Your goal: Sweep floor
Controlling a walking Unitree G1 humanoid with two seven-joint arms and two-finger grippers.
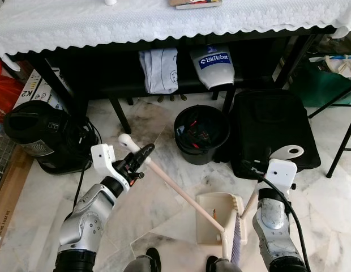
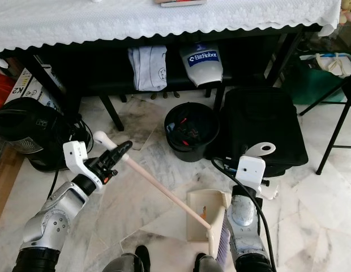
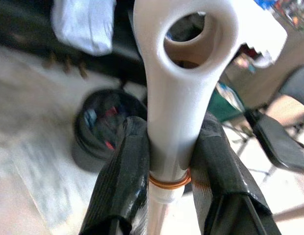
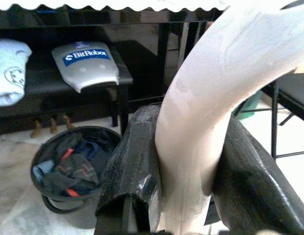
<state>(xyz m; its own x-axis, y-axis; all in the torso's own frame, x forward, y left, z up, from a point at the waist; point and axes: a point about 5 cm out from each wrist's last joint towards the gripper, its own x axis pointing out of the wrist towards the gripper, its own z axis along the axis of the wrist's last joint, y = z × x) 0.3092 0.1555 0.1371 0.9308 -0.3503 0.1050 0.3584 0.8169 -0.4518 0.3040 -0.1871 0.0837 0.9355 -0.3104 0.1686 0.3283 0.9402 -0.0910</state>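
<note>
Marble floor point(image 1: 164, 209) lies open at six o'clock before the black bin point(image 1: 201, 134) and desk point(image 1: 164, 22) edge, where the left pincer point(image 1: 142, 157) clamps the broom handle point(image 1: 181, 195) and the right pincer point(image 4: 191, 161) clamps the dustpan handle point(image 1: 289, 152), dustpan point(image 1: 212, 218) on the floor between them.

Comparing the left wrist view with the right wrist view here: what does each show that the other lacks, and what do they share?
Left wrist view: the left gripper shut on the broom handle, with its hanging hole and an orange ring. Right wrist view: the right gripper shut on the dustpan handle, plus the BitRobot shell under the table. Both: the black bin of dark cloths on the marble floor.
</note>
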